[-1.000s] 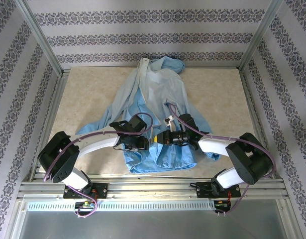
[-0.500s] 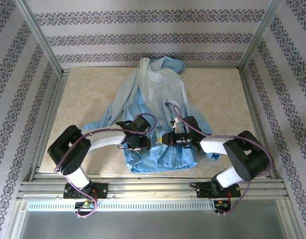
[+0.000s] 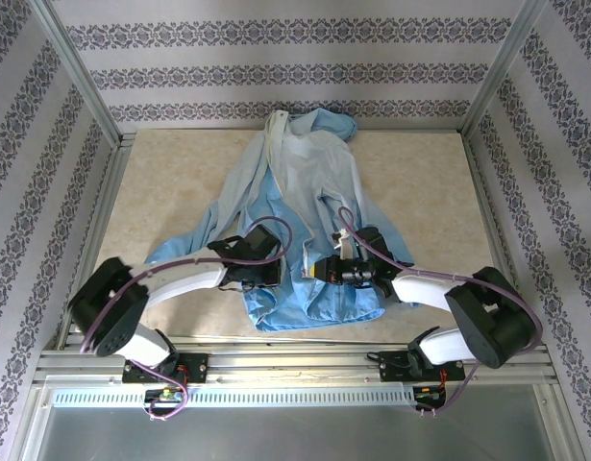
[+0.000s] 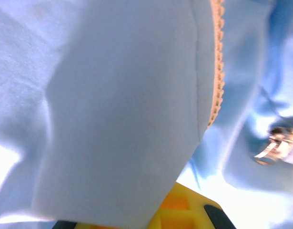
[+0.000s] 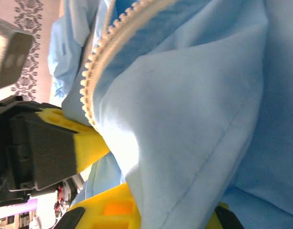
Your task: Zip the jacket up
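The light-blue jacket (image 3: pixel 309 192) lies flat on the table, hood at the far end and hem near the arms. My left gripper (image 3: pixel 269 276) is at the lower front, left of the zipper. Its yellow finger (image 4: pixel 184 210) is under a flap edged with zipper teeth (image 4: pixel 216 71), shut on it. A metal zipper pull (image 4: pixel 276 145) shows at the right of the left wrist view. My right gripper (image 3: pixel 323 272) faces it from the right, shut on the other front edge. Fabric drapes over its yellow finger (image 5: pixel 113 210), beside a row of zipper teeth (image 5: pixel 95 62).
The beige tabletop (image 3: pixel 170 182) is framed by aluminium rails (image 3: pixel 93 221), with patterned walls on three sides. The jacket's sleeves spread to the left (image 3: pixel 175 252) and right (image 3: pixel 401 259). In the right wrist view the left gripper's body (image 5: pixel 39 152) is close by at the left.
The left gripper's jaws have shut on the jacket's front edge. The left arm's elbow swung in, then back out to the left. The right gripper stays shut, shifted slightly.
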{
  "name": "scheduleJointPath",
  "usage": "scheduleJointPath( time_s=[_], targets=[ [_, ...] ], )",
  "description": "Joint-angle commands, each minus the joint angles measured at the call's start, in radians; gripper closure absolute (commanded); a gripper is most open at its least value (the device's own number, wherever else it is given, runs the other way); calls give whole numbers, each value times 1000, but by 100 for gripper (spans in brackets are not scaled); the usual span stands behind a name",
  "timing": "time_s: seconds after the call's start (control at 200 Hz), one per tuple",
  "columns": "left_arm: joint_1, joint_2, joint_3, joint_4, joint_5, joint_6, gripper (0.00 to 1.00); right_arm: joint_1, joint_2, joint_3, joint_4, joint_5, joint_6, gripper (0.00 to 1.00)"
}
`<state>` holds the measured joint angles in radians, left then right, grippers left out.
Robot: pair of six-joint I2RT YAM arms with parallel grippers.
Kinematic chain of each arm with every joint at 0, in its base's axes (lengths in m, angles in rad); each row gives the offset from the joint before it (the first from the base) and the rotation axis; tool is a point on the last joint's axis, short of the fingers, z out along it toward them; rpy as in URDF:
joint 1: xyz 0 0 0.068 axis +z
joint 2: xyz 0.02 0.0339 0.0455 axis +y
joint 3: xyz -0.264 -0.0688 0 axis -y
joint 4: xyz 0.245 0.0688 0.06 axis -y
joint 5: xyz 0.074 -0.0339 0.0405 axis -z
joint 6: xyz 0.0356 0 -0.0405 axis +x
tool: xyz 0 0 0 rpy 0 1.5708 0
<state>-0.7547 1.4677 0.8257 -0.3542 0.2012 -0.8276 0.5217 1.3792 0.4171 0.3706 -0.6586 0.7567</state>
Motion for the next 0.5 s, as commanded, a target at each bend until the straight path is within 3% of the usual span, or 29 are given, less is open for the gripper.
scheduleJointPath(
  time_s=[0.0,0.235,0.495],
  targets=[
    [21,-121,-17,25,-31,42,100,16,-60,37,-11,-55,-14,100],
    [46,-275,-117,164,58,26,100,39,-158,84,-117,-67,-33,100],
    [113,-348,-263,444,239,-80,100,106,-190,64,-71,-43,-15,100]
  ],
)
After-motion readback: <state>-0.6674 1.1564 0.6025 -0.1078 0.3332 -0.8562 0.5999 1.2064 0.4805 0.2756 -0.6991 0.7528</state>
